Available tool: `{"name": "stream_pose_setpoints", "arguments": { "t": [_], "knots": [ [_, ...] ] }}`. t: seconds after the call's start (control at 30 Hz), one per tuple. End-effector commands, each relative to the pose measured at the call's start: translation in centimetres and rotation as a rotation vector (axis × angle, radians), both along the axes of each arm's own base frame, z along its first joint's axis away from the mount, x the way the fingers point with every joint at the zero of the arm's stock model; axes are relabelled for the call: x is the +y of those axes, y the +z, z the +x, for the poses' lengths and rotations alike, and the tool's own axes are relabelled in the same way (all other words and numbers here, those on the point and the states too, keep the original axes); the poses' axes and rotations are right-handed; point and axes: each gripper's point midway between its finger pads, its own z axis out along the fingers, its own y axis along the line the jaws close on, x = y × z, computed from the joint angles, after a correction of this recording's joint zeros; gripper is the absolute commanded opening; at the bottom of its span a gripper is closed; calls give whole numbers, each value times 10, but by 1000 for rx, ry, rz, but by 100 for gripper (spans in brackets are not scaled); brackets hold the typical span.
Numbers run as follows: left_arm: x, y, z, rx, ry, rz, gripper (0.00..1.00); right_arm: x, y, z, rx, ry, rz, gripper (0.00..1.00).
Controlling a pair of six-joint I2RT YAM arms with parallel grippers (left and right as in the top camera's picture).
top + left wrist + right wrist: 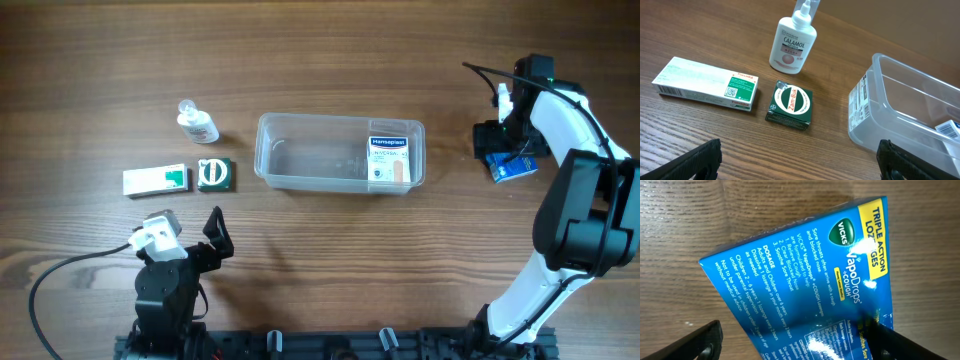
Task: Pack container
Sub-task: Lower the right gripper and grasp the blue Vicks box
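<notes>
Overhead shows the container [340, 118] holding only a Hansaplast box [389, 160]. The right pincer [800, 342] stands wide astride the Vicks VapoDrops box [805, 275], not yet gripping. The left pincer [800, 160] gapes empty. Ahead of it lie the Calamol bottle [792, 45], Zam-Buk box [790, 105] and white carton [705, 83], unpacked, with the container ahead to its right.

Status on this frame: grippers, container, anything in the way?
Left gripper open, empty. Right gripper open around Vicks box. Container holds one plaster box. No obstruction seen.
</notes>
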Motion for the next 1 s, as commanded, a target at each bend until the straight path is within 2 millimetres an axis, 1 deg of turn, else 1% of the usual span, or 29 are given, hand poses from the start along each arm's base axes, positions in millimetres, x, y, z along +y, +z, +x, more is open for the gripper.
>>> {"name": "stream_pose_setpoints", "arguments": {
  "t": [0.0,0.03,0.1,0.2,0.3,0.4,0.47,0.53,0.57,0.63,0.73,0.77,0.97],
  "knots": [
    [0,1,0,-9,-7,15,100,47,-13,-8,32,-107,229,97],
    [0,1,0,-9,-7,15,100,55,-12,-9,37,-142,275,97],
    [0,1,0,-9,-7,15,100,63,-10,-11,49,-215,325,95],
    [0,1,0,-9,-7,15,100,65,-7,-13,52,-247,332,88],
    [0,1,0,-9,-7,15,100,64,3,-10,22,-242,330,87],
    [0,1,0,-9,-7,15,100,58,22,-4,-42,-225,303,91],
    [0,1,0,-9,-7,15,100,45,33,-1,-83,-214,223,97],
    [0,1,0,-9,-7,15,100,46,36,-1,-87,-124,218,100],
    [0,1,0,-9,-7,15,100,46,36,-3,-76,-88,212,100],
    [0,1,0,-9,-7,15,100,42,32,-5,-60,-88,178,100],
    [0,1,0,-9,-7,15,100,27,27,-4,-53,-82,90,100],
    [0,1,0,-9,-7,15,100,24,26,-4,-49,-67,75,100],
    [0,1,0,-9,-7,15,100,12,7,-9,10,-49,9,100]
  ]
}}
